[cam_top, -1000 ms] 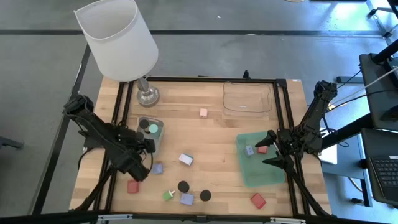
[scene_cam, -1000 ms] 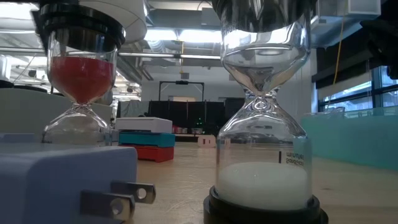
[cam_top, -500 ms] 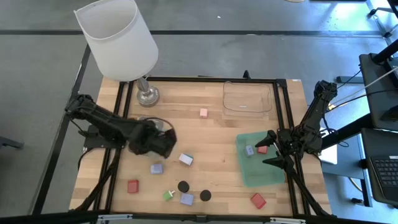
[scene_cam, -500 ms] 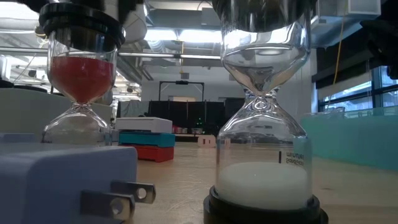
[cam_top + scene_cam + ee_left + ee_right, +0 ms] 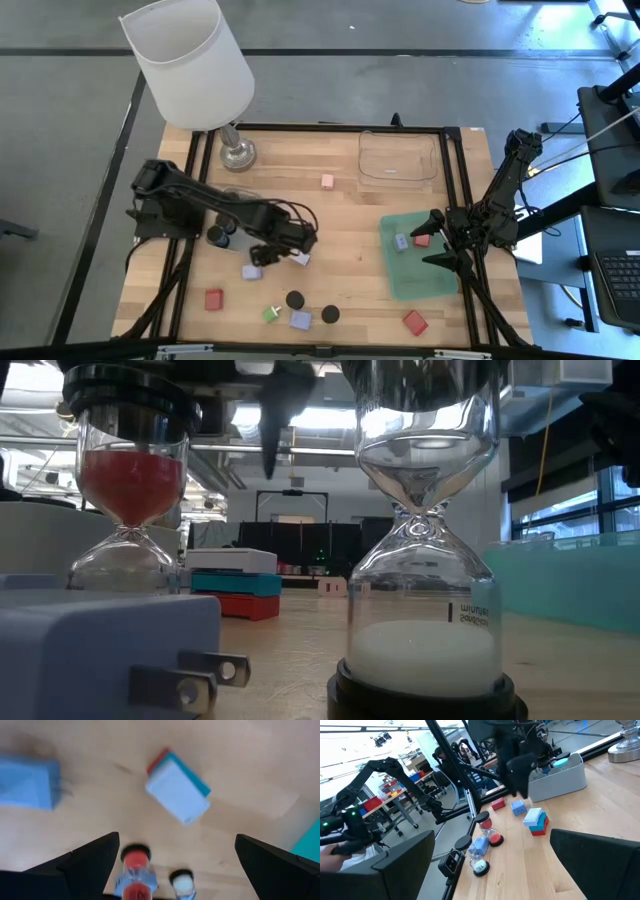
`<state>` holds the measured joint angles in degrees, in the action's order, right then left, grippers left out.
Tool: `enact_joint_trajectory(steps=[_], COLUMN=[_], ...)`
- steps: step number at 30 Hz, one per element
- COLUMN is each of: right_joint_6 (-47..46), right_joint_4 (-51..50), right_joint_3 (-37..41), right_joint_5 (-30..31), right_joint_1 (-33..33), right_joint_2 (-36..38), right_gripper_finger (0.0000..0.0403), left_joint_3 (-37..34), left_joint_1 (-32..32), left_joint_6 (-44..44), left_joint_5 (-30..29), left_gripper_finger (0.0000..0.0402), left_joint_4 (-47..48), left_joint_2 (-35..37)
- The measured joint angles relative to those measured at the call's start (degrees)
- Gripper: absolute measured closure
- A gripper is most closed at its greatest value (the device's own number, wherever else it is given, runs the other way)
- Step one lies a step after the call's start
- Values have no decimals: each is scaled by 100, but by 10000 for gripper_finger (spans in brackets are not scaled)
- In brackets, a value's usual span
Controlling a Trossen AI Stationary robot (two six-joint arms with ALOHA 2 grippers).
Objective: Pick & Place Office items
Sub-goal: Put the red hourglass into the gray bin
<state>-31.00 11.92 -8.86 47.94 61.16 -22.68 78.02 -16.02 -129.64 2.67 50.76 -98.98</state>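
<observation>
My left gripper [image 5: 296, 246] hangs open, pointing down, just above a white, teal and red stacked block [image 5: 177, 787] near the table's middle; that block [image 5: 300, 257] lies flat on the wood. A lilac plug block [image 5: 251, 271] lies close by on the left. Two small hourglasses [image 5: 135, 875] with black caps [image 5: 295, 299] stand nearer the front edge. One dark finger [image 5: 270, 430] shows from above in the low view. My right gripper [image 5: 435, 240] waits open at the right edge of the green tray [image 5: 415, 275], which holds a lilac piece [image 5: 400, 242] and a red one [image 5: 422, 240].
A white-shaded lamp [image 5: 195, 70] stands at the far left, a clear tray [image 5: 398, 157] at the far right. A small grey bin [image 5: 560, 775] sits under my left arm. Red blocks [image 5: 214, 299] [image 5: 415, 322], a pink block [image 5: 327, 181], a green bit [image 5: 270, 314] and a lilac block [image 5: 300, 320] lie loose.
My left gripper has swung from near the table's left front toward the right, across the grey bin, and stands over the stacked block, tipped more steeply downward. Its finger has come into the low view from above. No item has moved.
</observation>
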Motion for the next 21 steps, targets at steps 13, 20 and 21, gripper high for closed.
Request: enact_joint_trajectory(steps=[13, 20, 21], right_joint_6=[1, 2, 2], right_joint_4=[-1, -3, -2], right_joint_3=[0, 0, 0], right_joint_5=[0, 0, 0], right_joint_1=[0, -1, 1], right_joint_2=[-2, -2, -2], right_gripper_finger=[3, 3, 3], left_joint_3=[1445, 1604, 1604], left_joint_1=[-780, -1209, -1234], left_joint_6=[-179, -312, -316], left_joint_5=[290, 290, 288], left_gripper_finger=[6, 6, 6], left_joint_4=[798, 984, 972], left_joint_2=[-1013, -1290, -1292])
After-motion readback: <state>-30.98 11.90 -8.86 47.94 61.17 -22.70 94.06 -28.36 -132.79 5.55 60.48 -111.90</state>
